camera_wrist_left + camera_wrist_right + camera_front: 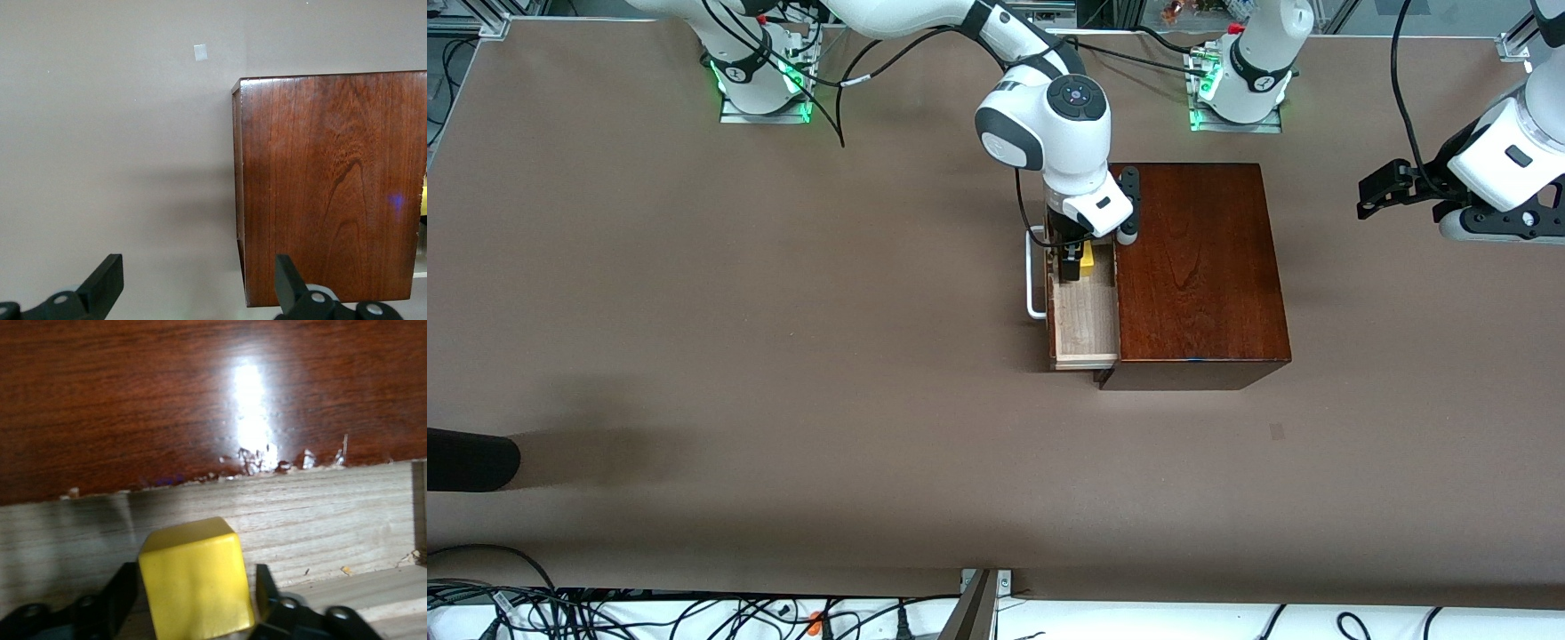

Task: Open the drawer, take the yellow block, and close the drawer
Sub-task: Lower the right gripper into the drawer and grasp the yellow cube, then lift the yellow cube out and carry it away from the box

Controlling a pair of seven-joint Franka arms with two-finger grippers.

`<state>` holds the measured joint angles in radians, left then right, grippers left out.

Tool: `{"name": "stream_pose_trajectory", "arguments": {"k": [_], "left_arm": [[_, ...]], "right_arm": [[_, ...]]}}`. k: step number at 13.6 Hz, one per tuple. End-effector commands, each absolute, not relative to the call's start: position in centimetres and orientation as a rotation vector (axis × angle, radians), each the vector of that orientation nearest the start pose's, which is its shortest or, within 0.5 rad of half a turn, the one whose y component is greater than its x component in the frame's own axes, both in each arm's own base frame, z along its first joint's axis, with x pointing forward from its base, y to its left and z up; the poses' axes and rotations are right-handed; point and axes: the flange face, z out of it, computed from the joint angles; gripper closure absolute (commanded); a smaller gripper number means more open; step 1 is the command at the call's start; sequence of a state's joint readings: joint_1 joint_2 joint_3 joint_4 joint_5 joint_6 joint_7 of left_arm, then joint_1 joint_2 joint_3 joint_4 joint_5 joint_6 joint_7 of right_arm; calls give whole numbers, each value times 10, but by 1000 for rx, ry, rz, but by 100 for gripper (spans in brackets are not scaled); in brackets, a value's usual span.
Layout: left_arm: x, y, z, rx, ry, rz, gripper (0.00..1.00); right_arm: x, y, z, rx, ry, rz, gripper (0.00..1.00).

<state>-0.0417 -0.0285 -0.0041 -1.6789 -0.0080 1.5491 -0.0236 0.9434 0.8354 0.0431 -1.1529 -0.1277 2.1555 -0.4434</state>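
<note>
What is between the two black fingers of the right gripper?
The yellow block sits between the right gripper's fingers, inside the open drawer; the right wrist view shows it.

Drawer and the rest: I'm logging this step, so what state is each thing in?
Drawer: pulled open from the cabinet, pale tray exposed.
Yellow block: in the drawer, between the right pincer's fingers.
Right pincer: lowered into the drawer, fingers at either side of the block; a firm grip cannot be confirmed.
Left pincer: open, holding nothing, waiting above the table at the left arm's end.
</note>
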Motion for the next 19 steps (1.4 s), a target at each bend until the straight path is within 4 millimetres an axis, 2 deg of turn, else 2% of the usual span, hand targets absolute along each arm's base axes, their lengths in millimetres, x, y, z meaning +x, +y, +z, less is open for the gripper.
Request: {"name": "stream_pose_trajectory", "arguments": {"k": [1, 2, 3, 6, 8, 10, 12, 14, 15, 17, 18, 19], "left_arm": [[538, -29, 595, -3167, 46, 165, 0], [538, -28, 596, -3166, 46, 162, 0], [538, -28, 596, -3168, 51, 162, 0], [538, -29, 596, -3168, 53, 164, 0], [538, -30, 596, -3167, 58, 162, 0], [538, -30, 596, -3169, 60, 162, 0], [538, -30, 596, -3169, 58, 162, 0], [538, -30, 597, -3169, 58, 162, 0], [538, -30, 597, -3169, 58, 162, 0], [537, -36, 598, -3171, 82, 160, 0], [536, -42, 599, -3172, 111, 158, 0], [535, -54, 600, -3173, 148, 157, 0]], "right_arm": [[446, 643, 320, -2344, -2119, -301, 100], [448, 640, 321, -2356, -2117, -276, 100], [450, 637, 334, -2367, -2109, -263, 100], [462, 621, 391, -2391, -2008, -200, 100], [481, 596, 439, -2414, -1904, -183, 100], [503, 558, 485, -2458, -1829, -192, 100], [530, 508, 520, -2545, -1737, -166, 100], [573, 438, 536, -2651, -1603, -113, 100], [603, 389, 538, -2709, -1504, -87, 100], [642, 306, 540, -2792, -1329, -38, 100], [645, 278, 556, -2833, -1270, -63, 100], [651, 253, 539, -2877, -1203, -11, 100]]}}
